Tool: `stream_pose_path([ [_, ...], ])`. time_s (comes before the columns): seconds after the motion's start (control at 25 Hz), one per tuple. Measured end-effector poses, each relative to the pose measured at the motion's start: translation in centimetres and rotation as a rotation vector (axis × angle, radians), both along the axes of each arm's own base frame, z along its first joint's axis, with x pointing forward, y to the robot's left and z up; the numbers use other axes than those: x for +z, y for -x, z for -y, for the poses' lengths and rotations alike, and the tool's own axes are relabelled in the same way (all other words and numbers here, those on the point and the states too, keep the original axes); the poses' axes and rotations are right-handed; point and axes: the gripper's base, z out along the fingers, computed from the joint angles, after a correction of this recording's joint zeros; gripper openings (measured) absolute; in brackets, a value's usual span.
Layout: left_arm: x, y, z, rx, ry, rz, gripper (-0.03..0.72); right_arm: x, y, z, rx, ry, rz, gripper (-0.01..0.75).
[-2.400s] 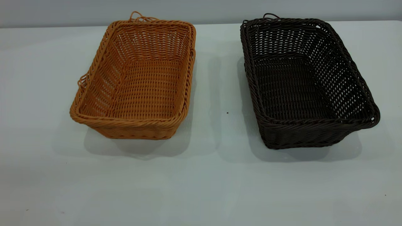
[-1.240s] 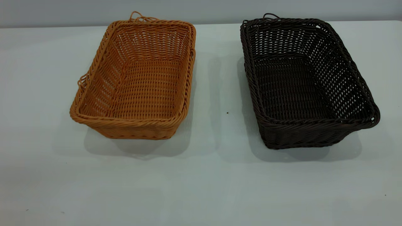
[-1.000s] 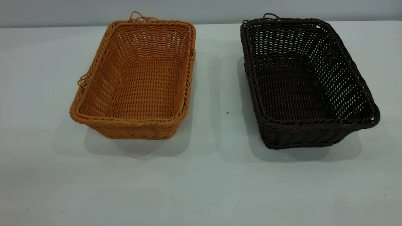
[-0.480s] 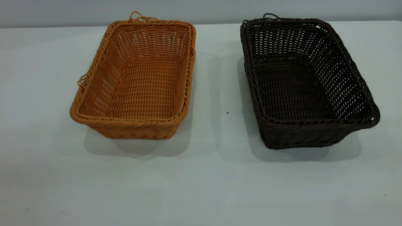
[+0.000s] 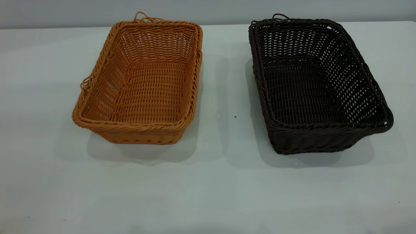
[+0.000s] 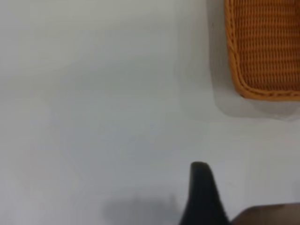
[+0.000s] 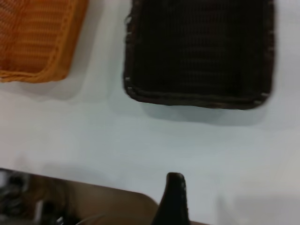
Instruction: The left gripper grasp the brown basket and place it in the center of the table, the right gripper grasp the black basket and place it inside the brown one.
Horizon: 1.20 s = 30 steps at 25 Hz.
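The brown basket [image 5: 146, 87] stands empty on the left half of the table [image 5: 224, 182]. The black basket [image 5: 308, 87] stands empty on the right half, a hand's width from it. Neither arm shows in the exterior view. In the left wrist view only a dark tip of my left gripper [image 6: 201, 197] shows, over bare table and well short of the brown basket's corner [image 6: 267, 51]. In the right wrist view a dark tip of my right gripper [image 7: 173, 199] shows, short of the black basket [image 7: 199, 51], with the brown basket [image 7: 35, 37] beside it.
A tiny dark speck [image 5: 235, 116] lies on the table between the baskets. The table's near edge, with brown floor [image 7: 84, 206] beyond it, lies close to my right gripper. A grey wall [image 5: 208, 9] runs behind the table's far edge.
Both baskets stand where they were. No arm has come into the exterior view.
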Motion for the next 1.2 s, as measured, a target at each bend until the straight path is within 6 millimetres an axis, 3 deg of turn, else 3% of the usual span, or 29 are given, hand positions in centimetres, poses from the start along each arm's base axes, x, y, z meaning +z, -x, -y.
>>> stream_pose_path([
  [0.28,-1.2,-8.0,0.1,-0.037,-0.032,-0.096,0.559,-5.5,-6.0,-2.4,0.029,-0.227,-0.354,0.594],
  [0.48,-2.7,-11.5,0.1,-0.047,-0.039,-0.149,0.561,-9.7,-8.7,-3.9,-0.080,-0.424,-0.585,0.594],
  [0.64,-3.8,-13.1,0.2,-0.047,-0.039,-0.184,0.561,-12.9,-9.8,-5.9,-0.200,-0.545,-0.729,0.594],
  [0.8,-4.7,-13.9,0.2,-0.047,-0.038,-0.203,0.561,-16.0,-11.3,-7.3,-0.427,-0.685,-0.802,0.594],
  [1.04,-5.2,-14.2,0.2,-0.048,-0.038,-0.217,0.562,-20.0,-13.5,-7.4,-0.662,-0.713,-0.898,0.594],
  [1.2,-5.3,-14.3,0.2,-0.046,-0.030,-0.215,0.562,-20.9,-15.2,-7.4,-0.731,-0.702,-0.879,0.594],
])
